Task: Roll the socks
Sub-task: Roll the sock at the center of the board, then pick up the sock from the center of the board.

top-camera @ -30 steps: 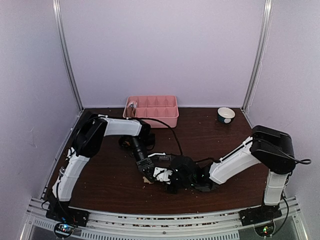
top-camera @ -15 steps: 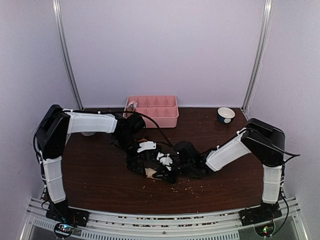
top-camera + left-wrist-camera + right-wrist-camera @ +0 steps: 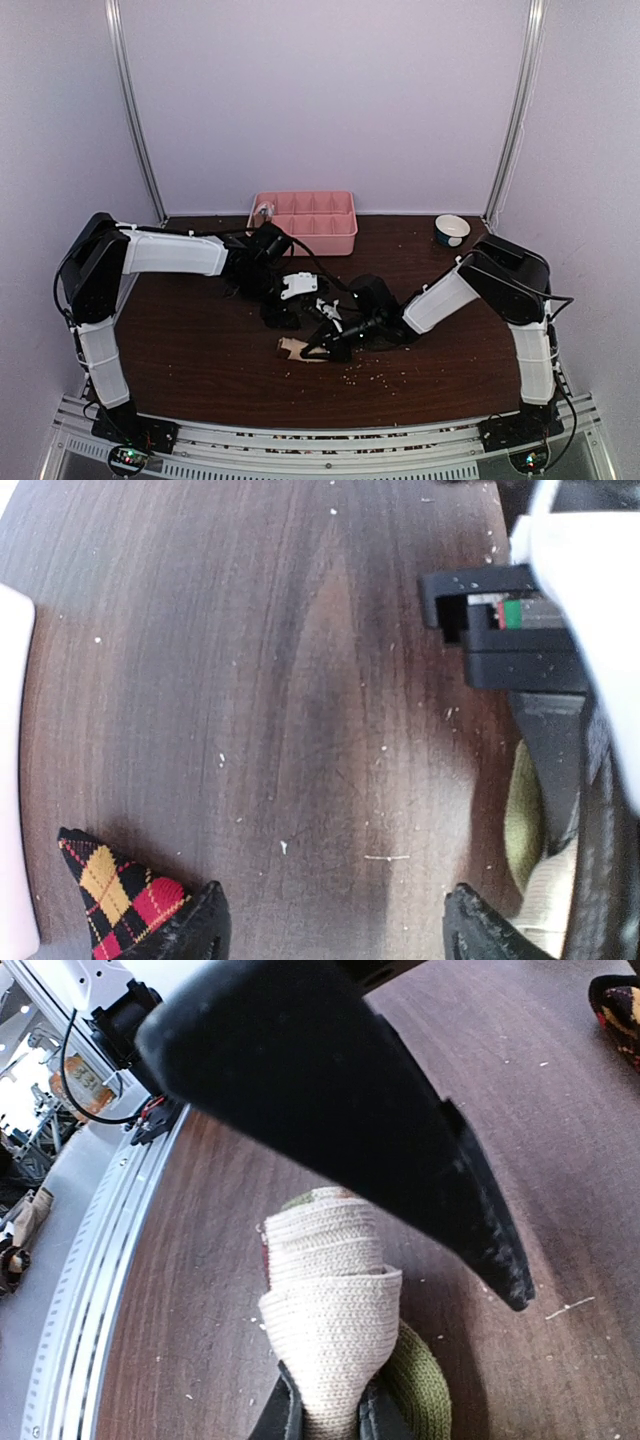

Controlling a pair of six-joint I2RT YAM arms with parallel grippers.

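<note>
A rolled cream sock point(image 3: 330, 1305) with an olive toe point(image 3: 418, 1392) lies on the dark wooden table point(image 3: 250, 680). My right gripper point(image 3: 325, 1415) is shut on the near end of the roll. In the top view the same sock point(image 3: 295, 349) pokes out left of the right gripper point(image 3: 325, 345). My left gripper point(image 3: 335, 930) hangs open over bare wood just behind it, holding nothing. A black sock with red and yellow diamonds point(image 3: 115, 890) lies against its left fingertip point(image 3: 195, 925). The cream sock point(image 3: 530, 830) shows at the right edge of that view.
A pink compartment tray point(image 3: 305, 215) stands at the back of the table. A small bowl point(image 3: 452, 230) sits at the back right. Crumbs point(image 3: 365, 375) are scattered in front of the grippers. The left gripper's finger point(image 3: 330, 1080) looms just above the roll in the right wrist view.
My left gripper has opened, let go of the cream sock and pulled back, its elbow swinging out left. My right gripper stays shut on the roll and has shifted slightly back.
</note>
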